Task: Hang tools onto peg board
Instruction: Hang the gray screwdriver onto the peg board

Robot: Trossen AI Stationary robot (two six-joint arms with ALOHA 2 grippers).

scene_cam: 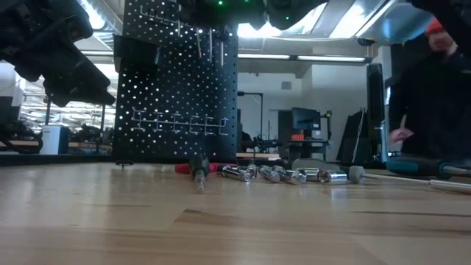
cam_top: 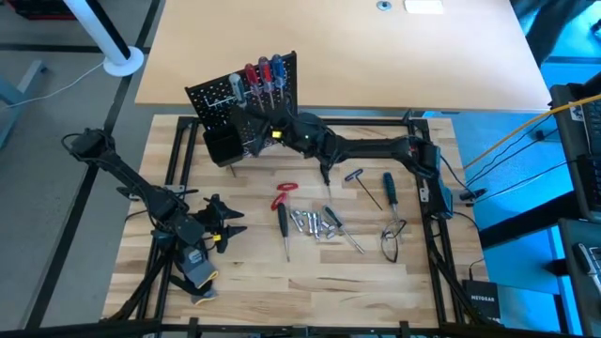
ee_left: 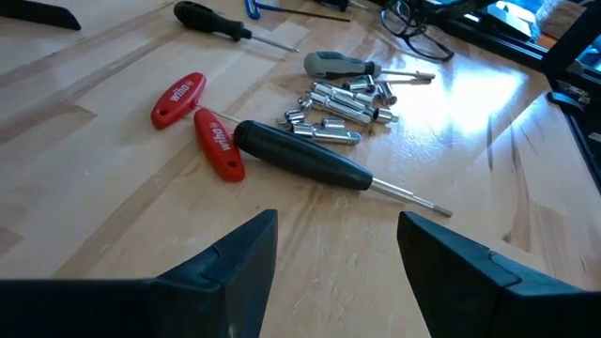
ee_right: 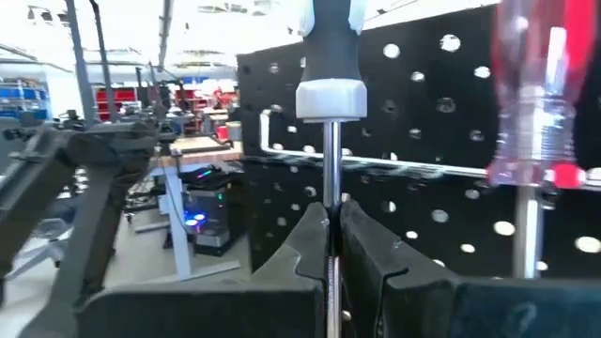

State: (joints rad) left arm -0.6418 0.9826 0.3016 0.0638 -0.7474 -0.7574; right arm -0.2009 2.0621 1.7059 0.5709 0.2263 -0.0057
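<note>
The black peg board (cam_top: 214, 99) stands upright at the far left, a black bin (cam_top: 222, 143) at its lower corner. Red and blue screwdrivers (cam_top: 265, 73) hang along its top. My right gripper (ee_right: 331, 221) is at the board's face, shut on a screwdriver with a dark handle and pale collar (ee_right: 329, 66). Beside it hangs a clear red screwdriver (ee_right: 526, 94). My left gripper (ee_left: 338, 253) hovers open over the near left of the table (cam_top: 225, 225). Beyond its fingers a black-handled screwdriver (ee_left: 300, 158), two red-handled tools (ee_left: 202, 127) and silver bits (ee_left: 338, 108) lie flat on the table. My right gripper pinches the screwdriver's bare metal shaft (ee_right: 331, 169) between its two fingers, a little below the handle's collar. The fingers come about level from the table's right, across the shaft. The screwdriver stands upright, handle up, before the board's wire rail (ee_right: 413, 167); whether it rests in the rail I cannot tell.
On the table's middle and right lie a grey-handled screwdriver (cam_top: 333, 221), a T-handled key (cam_top: 357, 180), a blue-handled screwdriver (cam_top: 388, 188) and a pair of black-framed glasses. A dark frame (cam_top: 441, 235) borders the wooden top. In the low view a person (scene_cam: 430, 81) stands behind the table.
</note>
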